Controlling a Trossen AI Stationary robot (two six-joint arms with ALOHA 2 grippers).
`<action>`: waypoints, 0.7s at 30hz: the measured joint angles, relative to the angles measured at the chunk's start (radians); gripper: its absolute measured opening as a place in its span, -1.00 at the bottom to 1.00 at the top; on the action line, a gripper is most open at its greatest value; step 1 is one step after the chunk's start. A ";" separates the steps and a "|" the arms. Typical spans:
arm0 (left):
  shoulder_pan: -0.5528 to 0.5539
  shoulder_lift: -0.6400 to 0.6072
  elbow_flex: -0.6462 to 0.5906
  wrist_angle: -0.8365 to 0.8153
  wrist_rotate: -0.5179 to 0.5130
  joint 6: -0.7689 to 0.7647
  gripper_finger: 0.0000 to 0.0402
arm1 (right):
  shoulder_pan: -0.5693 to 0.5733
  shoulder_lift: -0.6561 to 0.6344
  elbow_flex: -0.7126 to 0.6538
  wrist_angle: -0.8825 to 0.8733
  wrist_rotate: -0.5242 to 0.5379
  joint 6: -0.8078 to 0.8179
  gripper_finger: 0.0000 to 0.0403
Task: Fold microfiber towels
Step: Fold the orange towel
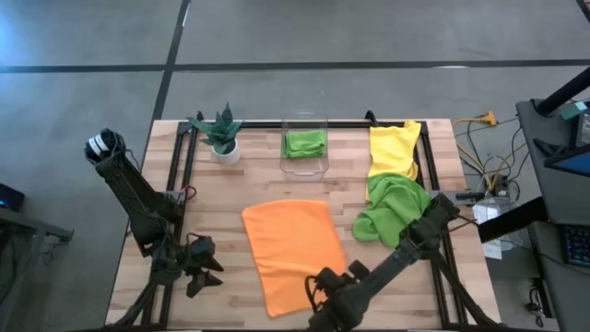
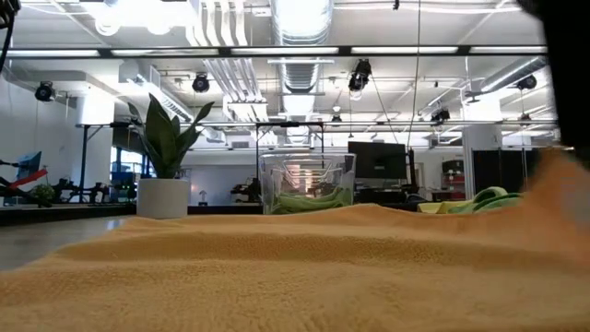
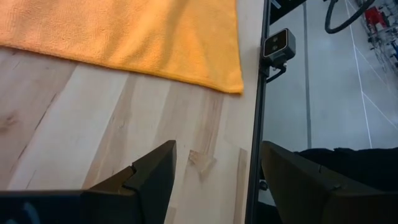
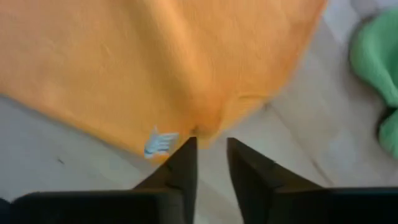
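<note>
An orange towel lies spread flat mid-table; a small white tag shows at its edge. My right gripper hangs over the towel's near right corner, pointing down, its fingers a narrow gap apart with bare table between them. The cloth puckers a little just ahead of the fingertips. My left gripper waits open above bare wood at the near left, beside a corner of the orange towel. A crumpled green towel and a yellow towel lie at the right. My right gripper stands with its fingertips at the orange towel's edge, near the tag. Nothing lies between the fingers. Whether a fingertip touches the cloth, I cannot tell.
A clear bin at the far middle holds a folded green towel. A small potted plant stands to its left. A black frame runs along the table's edges. Bare wood shows left of the orange towel.
</note>
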State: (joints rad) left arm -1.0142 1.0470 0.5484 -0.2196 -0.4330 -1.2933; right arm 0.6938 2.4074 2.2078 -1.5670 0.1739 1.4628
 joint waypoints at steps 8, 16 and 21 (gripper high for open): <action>0.004 0.000 0.000 0.003 -0.001 -0.010 0.09 | 0.071 -0.100 -0.025 -0.004 0.029 0.166 -0.08; 0.222 0.017 -0.015 0.074 0.204 0.072 0.09 | 0.114 -0.344 -0.314 0.080 0.221 0.446 -0.09; 0.491 0.152 -0.063 0.427 0.511 0.269 0.09 | 0.063 -0.571 -0.697 0.485 0.223 0.429 -0.10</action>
State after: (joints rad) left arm -0.5229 1.1986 0.4854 0.2075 0.0784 -1.0238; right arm 0.7565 1.8364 1.5103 -1.0824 0.3973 1.8922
